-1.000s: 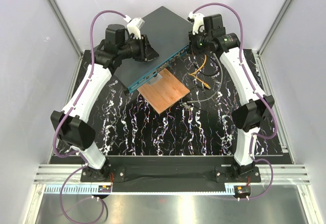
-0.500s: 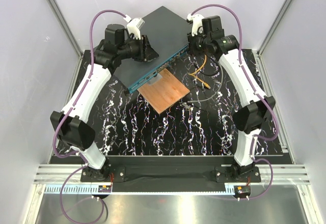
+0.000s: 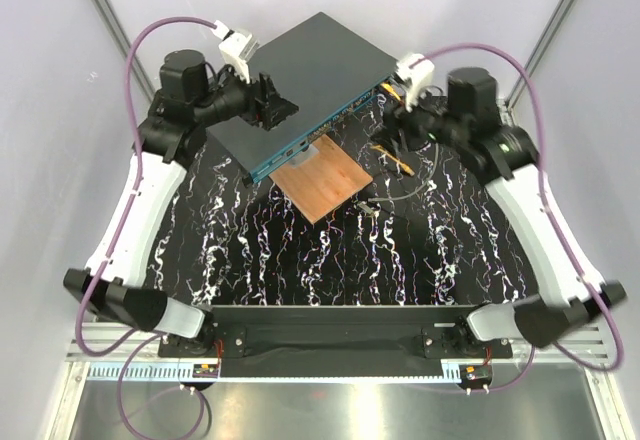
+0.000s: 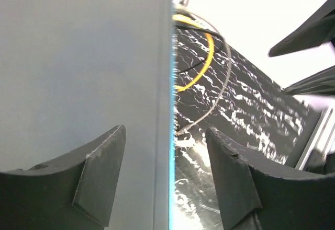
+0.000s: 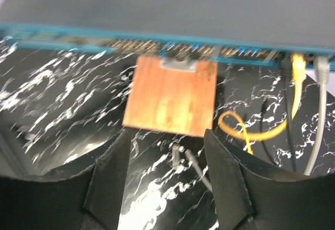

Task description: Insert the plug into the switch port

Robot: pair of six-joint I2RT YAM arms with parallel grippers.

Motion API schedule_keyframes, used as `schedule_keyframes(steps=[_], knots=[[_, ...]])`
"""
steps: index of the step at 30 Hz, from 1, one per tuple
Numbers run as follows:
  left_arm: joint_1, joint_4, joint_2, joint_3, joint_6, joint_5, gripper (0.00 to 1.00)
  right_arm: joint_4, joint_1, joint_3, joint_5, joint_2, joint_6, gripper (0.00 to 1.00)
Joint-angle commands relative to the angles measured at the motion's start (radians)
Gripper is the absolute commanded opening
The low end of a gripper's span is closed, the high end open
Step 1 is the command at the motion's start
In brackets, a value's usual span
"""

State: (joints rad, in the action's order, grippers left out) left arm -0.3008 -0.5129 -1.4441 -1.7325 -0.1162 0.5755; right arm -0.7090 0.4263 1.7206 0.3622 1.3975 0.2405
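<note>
- The desk (image 3: 300, 260) carries a black mat veined with white; plain white walls (image 3: 60, 70) close it in at left, right and the top of the overhead view, and a metal rail (image 3: 340, 345) runs along the bottom edge by the arm bases
- A flat dark grey-green box (image 3: 310, 65) lies diagonally in the upper middle, its teal front face (image 3: 300, 147) turned toward the lower right
- A copper-brown plate (image 3: 322, 182) lies flat on the mat, one edge right against the teal face
- In the right wrist view a row of switch ports (image 5: 131, 46) lines the teal strip; at the far right of that row a yellow plug (image 5: 298, 62) is seated in a port, with a grey plug (image 5: 320, 69) just beside it
- The yellow cable (image 5: 261, 133) loops over the mat at the right; the grey cable (image 5: 314, 136) drops toward the lower right
- The left hand (image 4: 165, 130) hangs open over the box top by its front edge, gripping nothing
- The right hand (image 5: 167, 131) is open, apart from both plugs, facing the plate and the teal face
- A wide stretch of bare mat lies between the plate and the arm bases; both arms bow outward toward the side walls
</note>
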Motion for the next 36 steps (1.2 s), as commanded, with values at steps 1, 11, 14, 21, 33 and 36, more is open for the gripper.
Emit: schedule_keyframes(steps=[1,11,14,21,33,36], knots=[[-0.001,0.013,0.054,0.028,0.182,0.125,0.7,-0.101,-0.027,-0.125,0.104,-0.122,0.048,0.66],[-0.009,0.14,0.175,0.188,0.193,0.164,0.71,-0.158,-0.041,-0.457,-0.031,-0.1,0.163,0.49],[-0.011,0.149,0.183,0.197,0.196,0.143,0.71,-0.109,-0.032,-0.499,-0.069,-0.017,0.157,0.47],[-0.011,0.198,0.192,0.24,0.155,0.113,0.71,0.265,-0.024,-0.618,-0.123,0.101,0.027,0.51],[-0.011,0.191,0.182,0.238,0.147,0.106,0.72,0.338,0.042,-0.483,-0.172,0.406,-0.03,0.48],[-0.009,0.198,0.182,0.249,0.136,0.101,0.72,0.338,0.054,-0.458,-0.195,0.448,-0.024,0.48]])
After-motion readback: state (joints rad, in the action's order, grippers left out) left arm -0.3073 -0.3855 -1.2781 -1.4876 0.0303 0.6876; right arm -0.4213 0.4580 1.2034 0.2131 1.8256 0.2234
